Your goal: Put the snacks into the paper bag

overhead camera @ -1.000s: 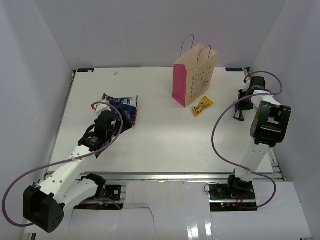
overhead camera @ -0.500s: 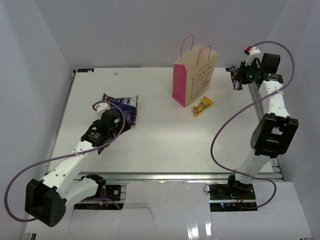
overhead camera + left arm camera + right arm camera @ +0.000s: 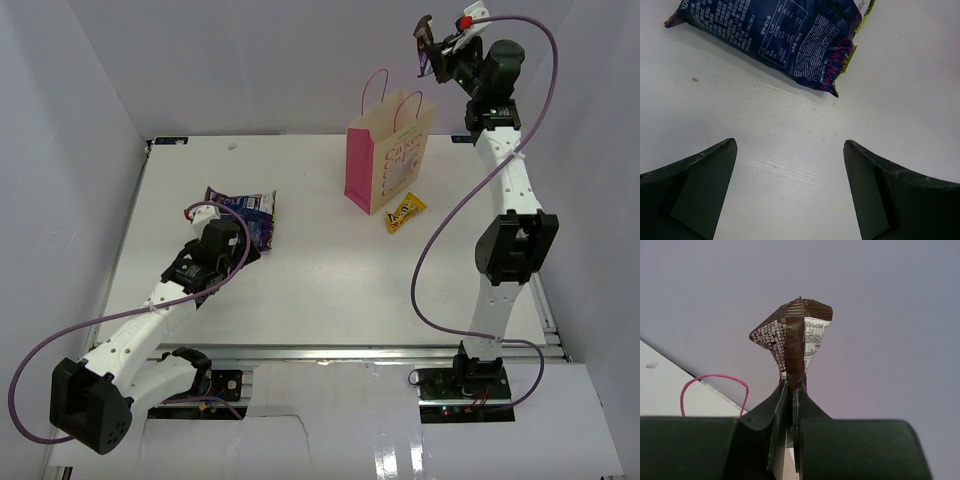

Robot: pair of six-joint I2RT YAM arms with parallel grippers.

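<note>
Brown-purple foil: candy packet (image 3: 795, 337) pinched by its bottom seam in right claw (image 3: 791, 396), jaws clamped tight on it, most of the wrapper sticking out past the tips. Raised high off the tabletop (image 3: 320, 270). Target paper bag (image 3: 390, 160) below the claw and off to its left in the overhead view; one pink handle loop (image 3: 714, 390) showing low-left of the claw in the wrist view. Probably not over the mouth yet. Advise: traverse left until directly above the opening, between the handles, then descend and release only once below the rim. Light bag, likely to tip if clipped. One yellow bar (image 3: 405, 212) lying beside the bag, far below the claw. Over at left claw (image 3: 790, 190): spread wide, empty, chip bag (image 3: 775, 35) just ahead of its tips.
</note>
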